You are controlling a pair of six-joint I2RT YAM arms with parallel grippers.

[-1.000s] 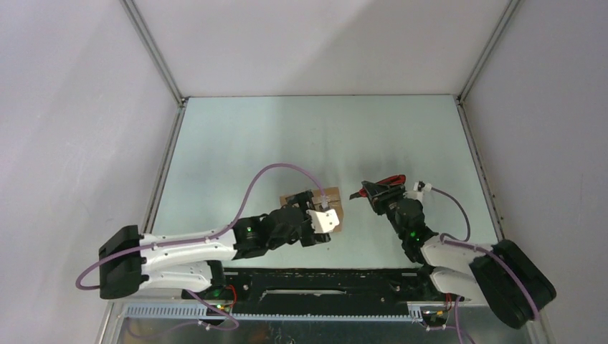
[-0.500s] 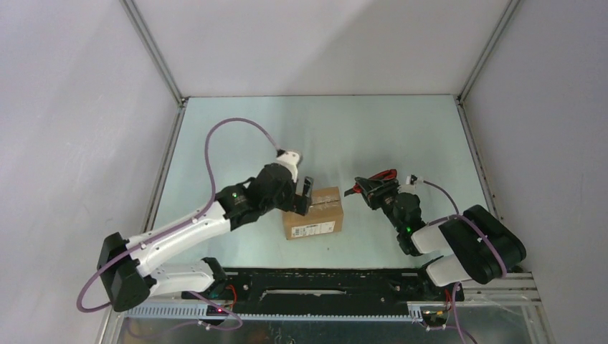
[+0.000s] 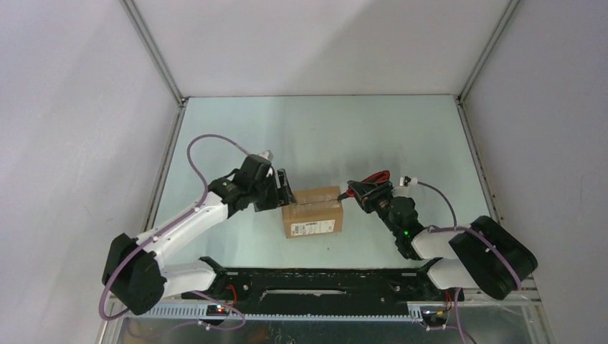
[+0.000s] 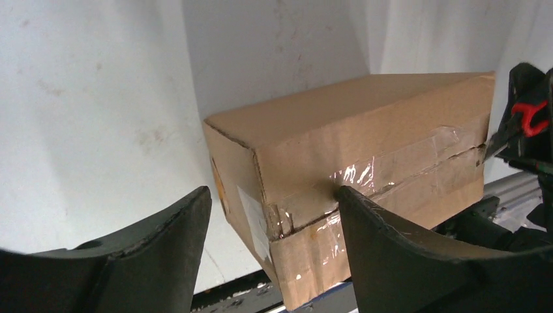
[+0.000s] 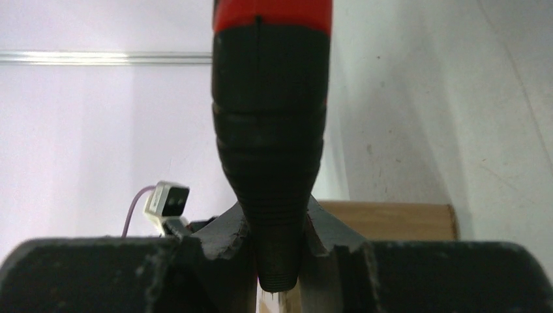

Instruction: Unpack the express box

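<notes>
Plainly, the right gripper (image 5: 275, 251) is clamped shut on a red-and-black knife (image 5: 270, 130), the black grip of which is pinched between the two fingers and fills the middle of the right wrist view. From above, the knife is seen pointed to the left, and its blade tip is placed at the right end of the box (image 3: 313, 211), level with the taped seam along the top; whether the blade is pressed into the cardboard cannot be told. The left gripper (image 4: 272, 194) is held with its jaws apart at the opposite, left end of the box, with one finger set on either side of the near corner. One of its fingers (image 4: 391, 241) is laid against the top face at the seam, while the other is kept just beside the end face, with a thin gap showing. The box is closed, its flaps sealed with clear tape (image 4: 391, 166) that is wrinkled and partly split, and a white label (image 3: 313, 228) is shown on the side facing the arm bases. It is set flat on the pale green table (image 3: 323, 129), between the two arms.
</notes>
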